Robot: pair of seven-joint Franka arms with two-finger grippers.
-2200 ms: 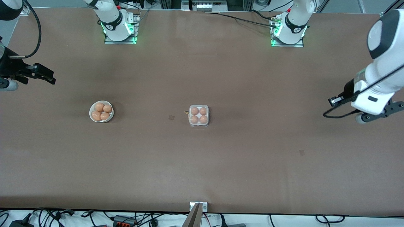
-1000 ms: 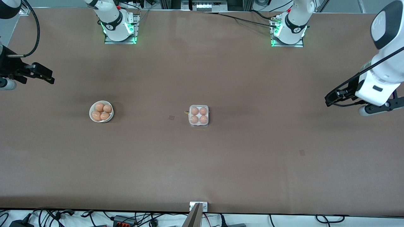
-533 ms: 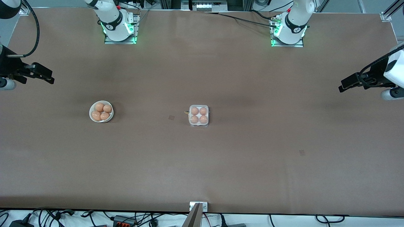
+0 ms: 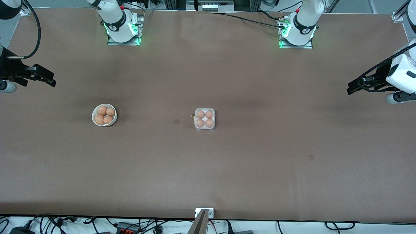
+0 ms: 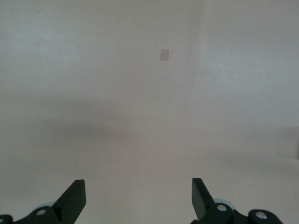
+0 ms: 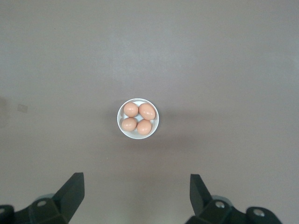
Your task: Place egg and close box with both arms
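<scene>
The box sits mid-table, its clear lid down over several orange-brown eggs that fill its cells. My right gripper hangs open and empty over the right arm's end of the table; in the right wrist view its open fingers frame bare table, with the bowl of eggs below. My left gripper hangs open and empty over the left arm's end of the table; the left wrist view shows only bare table.
A round white bowl with several more eggs stands between the box and the right arm's end. Small dark patches mark the table. Cables lie along the table's front edge.
My left arm has swung up and outward toward its end of the table. The right arm, box and bowl have not moved.
</scene>
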